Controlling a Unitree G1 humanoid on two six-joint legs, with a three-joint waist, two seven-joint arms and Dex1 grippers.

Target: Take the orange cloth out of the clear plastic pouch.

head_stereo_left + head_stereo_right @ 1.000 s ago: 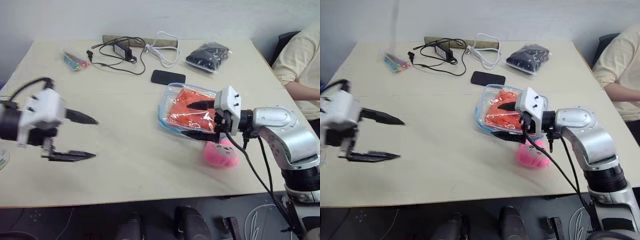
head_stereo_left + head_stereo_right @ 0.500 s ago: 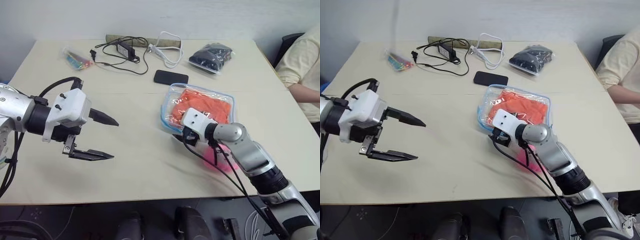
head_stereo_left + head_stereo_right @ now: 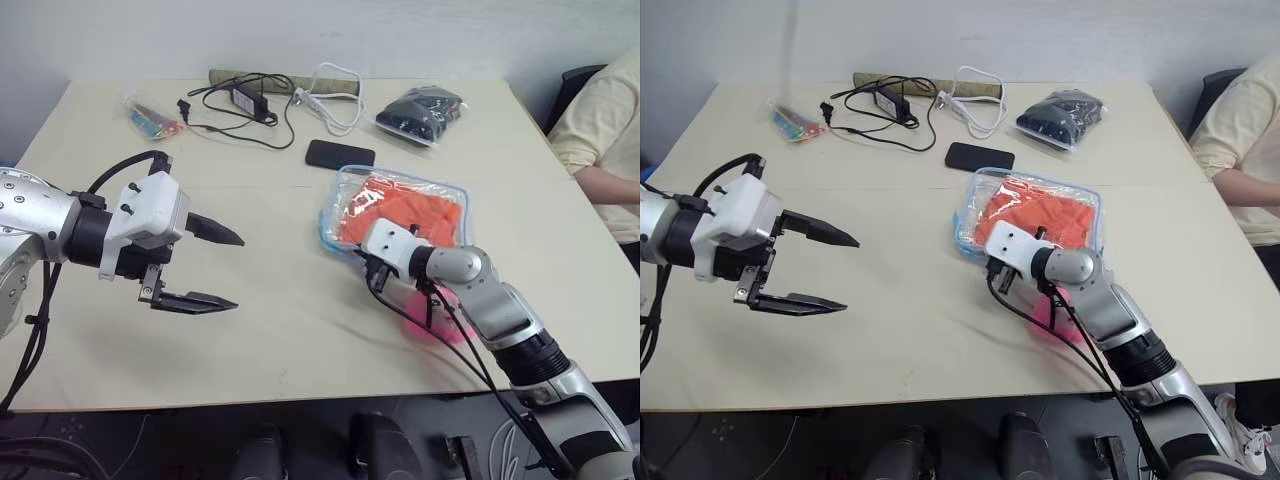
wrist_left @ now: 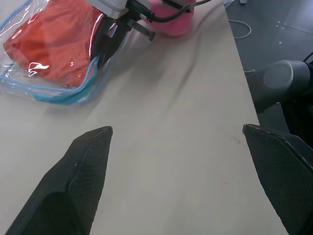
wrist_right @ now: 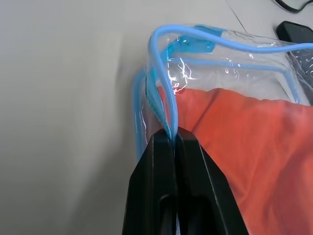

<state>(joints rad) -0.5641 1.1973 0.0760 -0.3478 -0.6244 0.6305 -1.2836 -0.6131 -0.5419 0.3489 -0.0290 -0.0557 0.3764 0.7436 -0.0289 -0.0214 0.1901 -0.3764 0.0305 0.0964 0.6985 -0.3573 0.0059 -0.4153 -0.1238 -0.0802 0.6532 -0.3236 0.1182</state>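
The clear plastic pouch [image 3: 342, 190] with light blue trim lies flat right of the table's middle, and the orange cloth [image 3: 405, 212] is inside it. My right gripper [image 5: 174, 134] is shut on the blue trim at the pouch's near left corner [image 5: 164, 105], low over the table. The wrist view shows the trim pinched between the two black fingers, with the orange cloth [image 5: 249, 132] just behind it. My left gripper [image 3: 237, 272] hangs open and holds nothing above the table's left half, pointing toward the pouch [image 4: 54, 73].
A pink plush toy [image 3: 1045, 310] lies under my right forearm. Behind the pouch are a black phone [image 3: 339, 154], a black charger with cables [image 3: 250, 100], a white cable [image 3: 332, 92] and a clear bag of black items [image 3: 420, 113]. A small colourful packet [image 3: 152, 118] lies far left. A person's arm [image 3: 600, 130] is at the right.
My right gripper came down from over the pouch to its near left corner and shut on the blue trim. The left gripper stayed open and moved toward the pouch.
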